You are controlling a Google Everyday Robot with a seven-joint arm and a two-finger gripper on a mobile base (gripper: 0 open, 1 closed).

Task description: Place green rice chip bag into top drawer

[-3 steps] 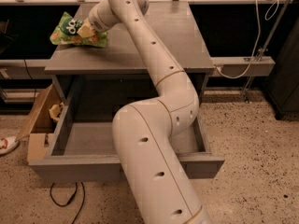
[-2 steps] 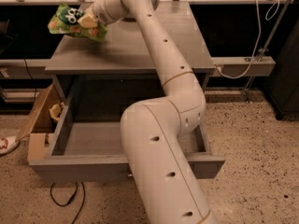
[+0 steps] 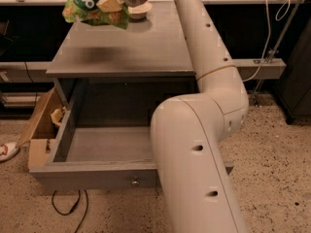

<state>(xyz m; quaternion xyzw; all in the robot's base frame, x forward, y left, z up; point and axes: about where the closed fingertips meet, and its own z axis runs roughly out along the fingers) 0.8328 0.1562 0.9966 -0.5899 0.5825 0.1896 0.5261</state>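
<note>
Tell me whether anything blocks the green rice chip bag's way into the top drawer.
The gripper holds the green rice chip bag over the cabinet top, which lies beneath it, so the bag must come forward past its front edge. The top drawer is pulled open; the arm covers part of it.

- speckled tan floor (image 3: pixel 277 159); a black cable (image 3: pixel 68 208) loops on it at the front
- grey cabinet top (image 3: pixel 131 47), matte; dark recess behind
- brown cardboard box (image 3: pixel 41 127) just left of the cabinet
- white cable (image 3: pixel 273 30) hanging at the right, above a grey ledge (image 3: pixel 260 68)
- gripper (image 3: pixel 109 1) at top left, above the cabinet top's far corner, clasping the green rice chip bag (image 3: pixel 87 6)
</note>
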